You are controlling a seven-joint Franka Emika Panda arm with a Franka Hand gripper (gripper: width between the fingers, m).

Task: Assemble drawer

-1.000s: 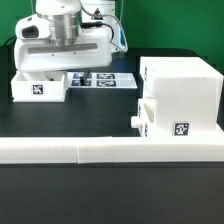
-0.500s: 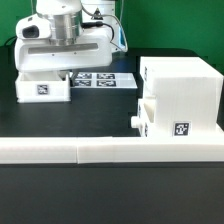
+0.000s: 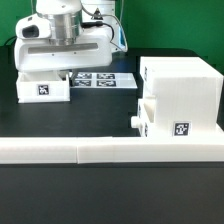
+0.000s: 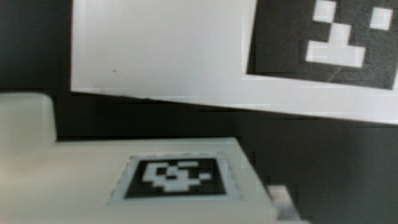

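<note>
Gripper (image 3: 50, 70) low, directly over loose tray (image 3: 42, 88) at exterior view's left of tabletop (image 3: 100, 112). Fingers closed on tray wall. Casing (image 3: 182, 88) well apart toward exterior view's right, second tray (image 3: 150, 118) partway in.

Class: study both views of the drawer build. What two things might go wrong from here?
1. The gripper hangs low over the loose tray with its fingers closed on the tray wall, and a poor grip might let the tray slip.
2. The tray lies close beside the marker board, and a sideways move might drag it onto the board.
</note>
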